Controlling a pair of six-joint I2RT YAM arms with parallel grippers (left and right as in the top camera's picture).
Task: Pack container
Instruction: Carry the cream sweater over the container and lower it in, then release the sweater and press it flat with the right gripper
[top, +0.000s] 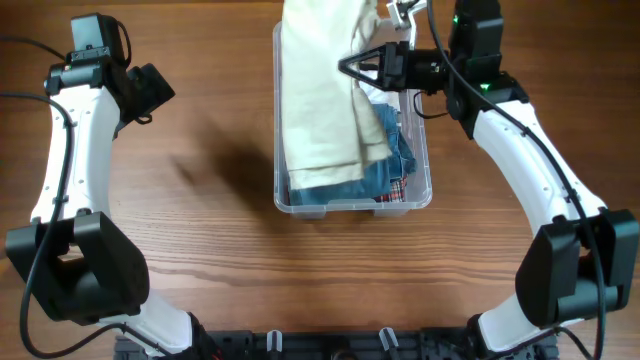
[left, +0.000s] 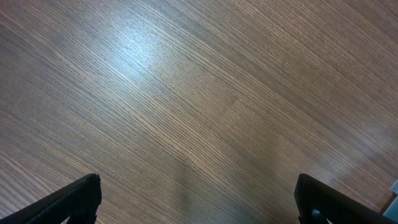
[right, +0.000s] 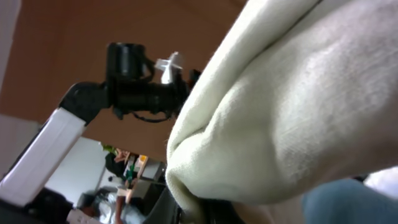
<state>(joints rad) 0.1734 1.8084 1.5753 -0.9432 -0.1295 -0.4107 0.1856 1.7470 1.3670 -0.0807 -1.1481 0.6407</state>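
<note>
Container (top: 352, 207) brimful; cream cloth (top: 320, 90) overhangs far rim.

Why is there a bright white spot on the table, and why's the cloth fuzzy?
Left wrist view: light glare bounces off the shiny table. Right wrist view: the cream cloth sits too close to the lens, so it blurs. Overhead view: sharp, with a soft shadow left of the bin.

A cream cloth (top: 318, 90) lay draped over the container (top: 350, 208) — running past its far rim; denim (top: 385, 150) and plaid fabric (top: 392, 190) showed beneath; the right gripper (top: 347, 65) pinched the cloth's right edge; the left gripper (top: 160, 90) hung well apart.
</note>
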